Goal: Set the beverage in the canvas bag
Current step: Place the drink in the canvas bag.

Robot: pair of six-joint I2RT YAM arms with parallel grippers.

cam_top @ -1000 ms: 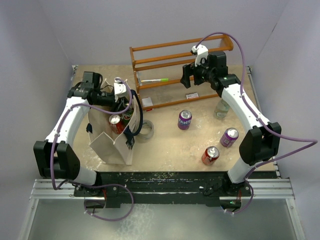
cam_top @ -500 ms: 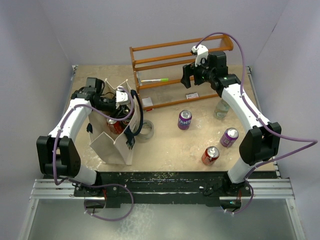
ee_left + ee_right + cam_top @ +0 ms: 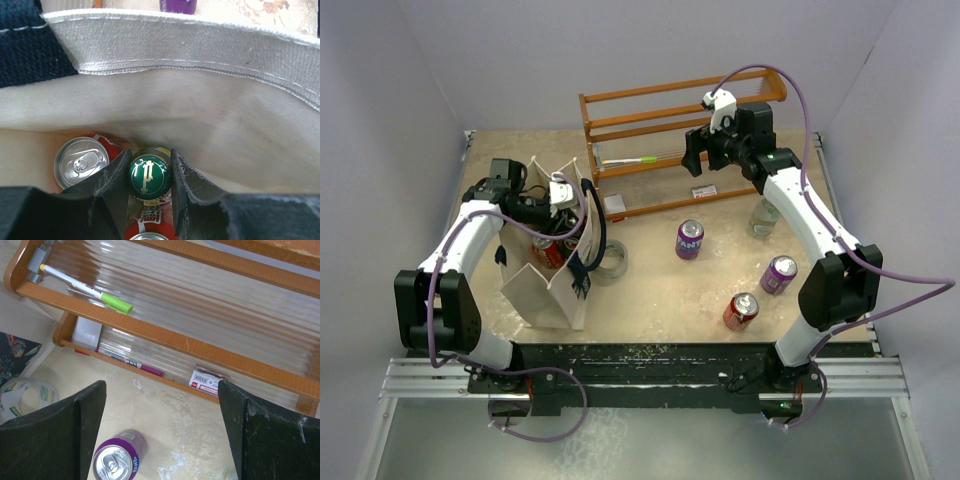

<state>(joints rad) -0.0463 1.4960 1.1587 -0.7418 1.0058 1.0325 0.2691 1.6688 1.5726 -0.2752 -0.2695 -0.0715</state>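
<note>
1. The left gripper point(image 3: 149, 166) is down inside the canvas bag point(image 3: 542, 288), fingers clenched on the green-capped bottle point(image 3: 148, 179). So the beverage is in the bag, cap facing up.
2. The bag sits around 8 o'clock on the table point(image 3: 660, 292).
3. A red can point(image 3: 80, 162) sits in the bag too, right beside the bottle at its 9 o'clock.
4. The right gripper point(image 3: 160, 395) hangs spread wide with nothing in it, over the wooden rack point(image 3: 200, 347) at roughly 1 o'clock.
5. A purple can point(image 3: 119, 461) stands near the table's middle.
</note>
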